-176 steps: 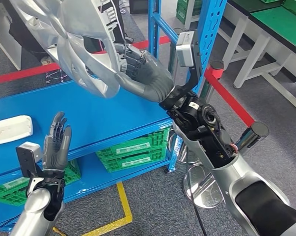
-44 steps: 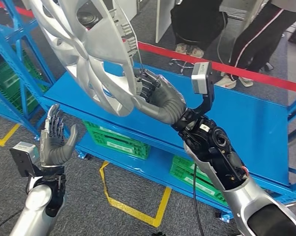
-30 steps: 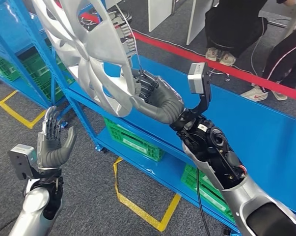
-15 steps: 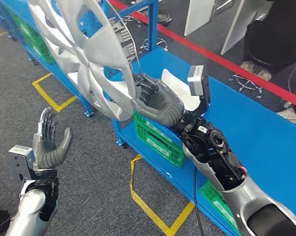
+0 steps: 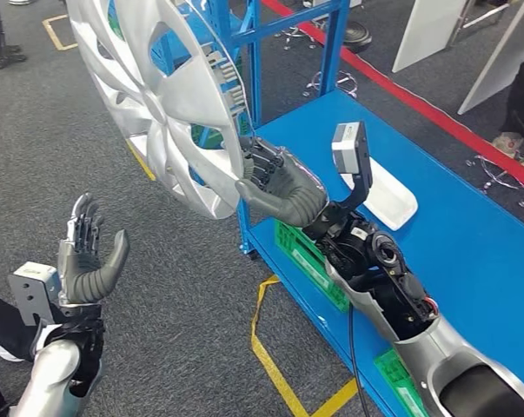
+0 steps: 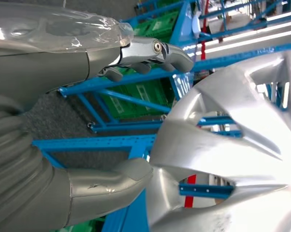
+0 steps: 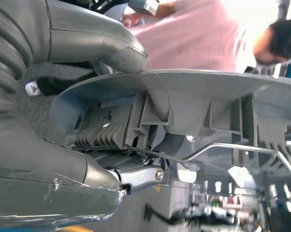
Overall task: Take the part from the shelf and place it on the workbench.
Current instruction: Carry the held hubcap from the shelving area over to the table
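The right hand grips the silver wheel cover by its rim, thumb on one face and fingers on the ribbed back, as the right wrist view shows close up; the cover is raised in the air, tilted, reaching up and away from that hand toward the robot's left; a thin wire ring runs along its back clips. The left hand is held up apart from the cover, palm turned toward it, fingers spread and holding nothing; in the left wrist view its thumb lies close to the cover's edge, though whether they touch is hard to judge there. Below and behind the right hand stands a blue shelf; a white tray lies on it just beyond the right wrist; green crates sit on the level beneath. Grey carpet with yellow tape lies under both hands.
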`<action>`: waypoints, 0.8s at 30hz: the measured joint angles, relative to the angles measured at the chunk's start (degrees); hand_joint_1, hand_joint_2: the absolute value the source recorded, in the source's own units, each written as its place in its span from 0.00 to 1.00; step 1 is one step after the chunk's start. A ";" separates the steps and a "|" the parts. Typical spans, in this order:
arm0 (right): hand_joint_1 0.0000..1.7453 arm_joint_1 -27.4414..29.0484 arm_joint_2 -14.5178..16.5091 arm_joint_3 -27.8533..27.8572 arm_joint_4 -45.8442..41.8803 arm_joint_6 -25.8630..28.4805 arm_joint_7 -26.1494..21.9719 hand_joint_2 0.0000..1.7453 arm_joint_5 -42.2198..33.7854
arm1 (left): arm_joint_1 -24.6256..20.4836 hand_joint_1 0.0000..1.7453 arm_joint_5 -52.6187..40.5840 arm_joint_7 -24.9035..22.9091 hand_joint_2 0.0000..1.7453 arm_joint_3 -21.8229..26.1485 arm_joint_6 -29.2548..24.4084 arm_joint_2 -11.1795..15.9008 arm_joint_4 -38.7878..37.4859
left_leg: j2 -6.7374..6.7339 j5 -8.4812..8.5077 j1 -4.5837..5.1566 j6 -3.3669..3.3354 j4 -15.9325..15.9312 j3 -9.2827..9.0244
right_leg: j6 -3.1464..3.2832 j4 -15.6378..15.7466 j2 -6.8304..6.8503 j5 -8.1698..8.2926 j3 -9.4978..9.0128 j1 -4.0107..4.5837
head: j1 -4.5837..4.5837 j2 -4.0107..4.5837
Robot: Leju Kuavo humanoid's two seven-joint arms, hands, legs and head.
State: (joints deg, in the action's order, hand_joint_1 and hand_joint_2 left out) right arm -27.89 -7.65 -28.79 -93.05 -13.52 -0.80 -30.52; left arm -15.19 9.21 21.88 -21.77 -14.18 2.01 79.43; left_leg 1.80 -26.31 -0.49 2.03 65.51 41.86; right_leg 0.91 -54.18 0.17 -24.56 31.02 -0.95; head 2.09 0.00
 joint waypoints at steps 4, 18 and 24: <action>1.00 0.33 0.00 -0.05 0.02 -0.12 -0.02 1.00 -0.02 | 0.37 0.00 0.03 0.00 1.00 0.00 0.02 0.01 0.02 | -1.86 1.02 -0.60 0.70 2.56 1.72 | -0.11 -0.04 3.27 -0.34 -0.07 -0.03 | -0.65 0.00; 1.00 1.01 -0.04 -0.02 0.34 -0.74 -0.28 1.00 -0.24 | 0.34 0.00 0.06 -0.02 1.00 0.02 -1.06 0.14 1.02 | 1.64 5.27 0.06 -2.93 -11.47 -6.67 | -2.64 -18.14 -0.10 -8.50 7.80 -0.03 | 1.36 0.00; 1.00 1.13 -0.07 0.01 0.62 -0.77 -0.45 1.00 -0.21 | 0.52 0.00 0.09 -0.11 1.00 0.02 -1.98 0.21 1.25 | 6.44 5.29 -0.25 -1.94 -10.75 -5.95 | -1.63 -1.94 -5.17 -0.31 1.32 -0.16 | 1.73 0.00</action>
State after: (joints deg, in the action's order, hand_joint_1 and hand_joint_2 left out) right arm -26.77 -7.72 -28.78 -92.42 -14.29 -1.25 -30.73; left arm -14.67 9.29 21.76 -21.75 -16.16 2.22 80.67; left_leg 8.24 -21.02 -0.74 0.09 54.77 35.91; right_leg -0.72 -56.12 -4.99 -24.87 32.33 -1.11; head 3.82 0.00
